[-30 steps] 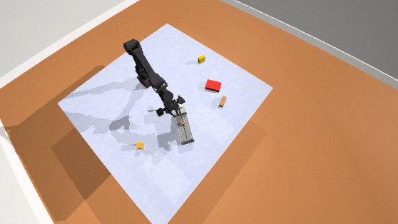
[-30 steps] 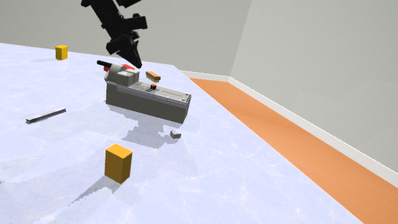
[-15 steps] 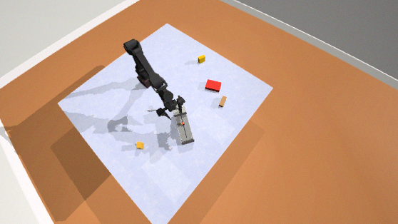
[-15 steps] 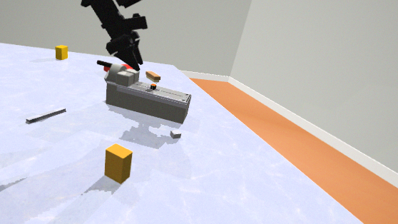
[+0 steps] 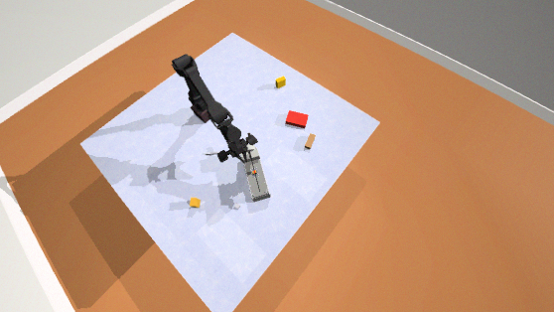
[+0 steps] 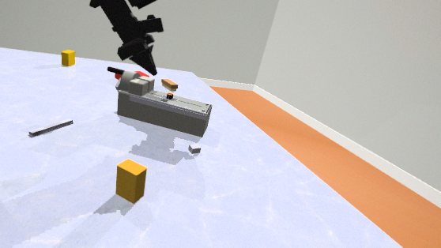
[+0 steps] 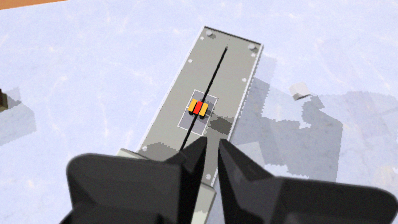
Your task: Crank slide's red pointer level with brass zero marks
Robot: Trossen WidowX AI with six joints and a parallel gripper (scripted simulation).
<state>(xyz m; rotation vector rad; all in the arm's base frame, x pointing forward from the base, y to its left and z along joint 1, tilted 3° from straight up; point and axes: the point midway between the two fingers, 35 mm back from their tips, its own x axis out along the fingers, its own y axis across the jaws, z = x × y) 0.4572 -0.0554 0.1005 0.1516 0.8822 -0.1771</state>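
The grey machine (image 5: pixel 262 189) (image 6: pixel 160 117) (image 7: pixel 215 62) has a black slot along its top. The red pointer (image 7: pixel 198 107) sits on the slot between the two brass marks (image 7: pixel 192 106) (image 7: pixel 203 109) and looks level with them in the wrist view. In the exterior view they are a small orange and black spot. The black crank handle (image 6: pixel 114 69) sticks out past the pale housing at the machine's end; it is not seen in the wrist view. My gripper (image 6: pixel 155 73) (image 7: pixel 213 140) is nearly closed, with only a thin empty gap between its tips. It hangs above the machine, clear of the handle.
A yellow block (image 5: pixel 195 203) (image 6: pixel 131 182) and a small white piece (image 5: pixel 236 206) (image 6: pixel 194 148) (image 7: pixel 300 90) lie beside the machine. A grey bar (image 6: pixel 51 128) lies off its crank end. A red block (image 5: pixel 297 119), a tan block (image 5: pixel 310 141) and another yellow block (image 5: pixel 280 82) stand beyond.
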